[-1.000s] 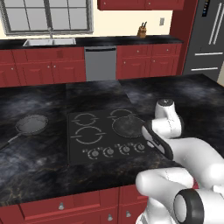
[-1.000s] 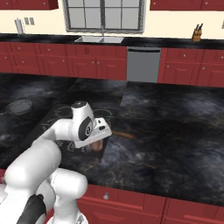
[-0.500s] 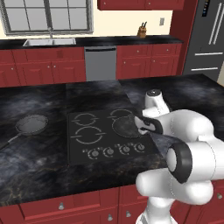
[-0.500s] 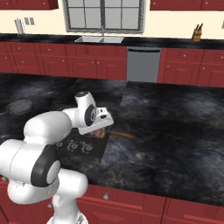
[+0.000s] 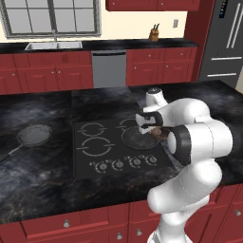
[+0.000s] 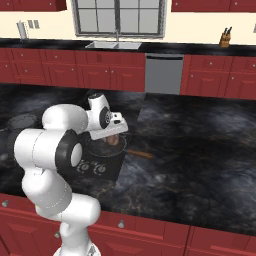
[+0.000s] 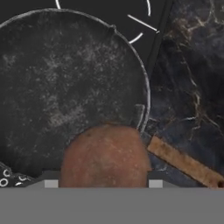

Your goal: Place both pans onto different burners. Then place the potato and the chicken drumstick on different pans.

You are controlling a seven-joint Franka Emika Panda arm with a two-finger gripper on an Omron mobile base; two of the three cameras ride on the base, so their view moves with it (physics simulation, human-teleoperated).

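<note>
Gripper (image 5: 151, 127) clamped on the potato (image 7: 105, 155), I read it hanging over the near rim of the pan (image 7: 65, 83) on the cooktop's (image 5: 90, 163) front right burner. Pan floor open ahead; wooden handle (image 7: 186, 164) runs off over the counter (image 6: 200, 165). Second pan (image 5: 34, 135) well left. Since half a second ago the arm swung further left

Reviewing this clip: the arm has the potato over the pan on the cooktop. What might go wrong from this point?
1. The potato, held in the claw, hangs near the rim of the pan, on the handle side. Released here, it may roll over the edge onto the counter.
2. The second pan sits on the counter, left of the cooktop, not on a burner; that step may be missed.
</note>
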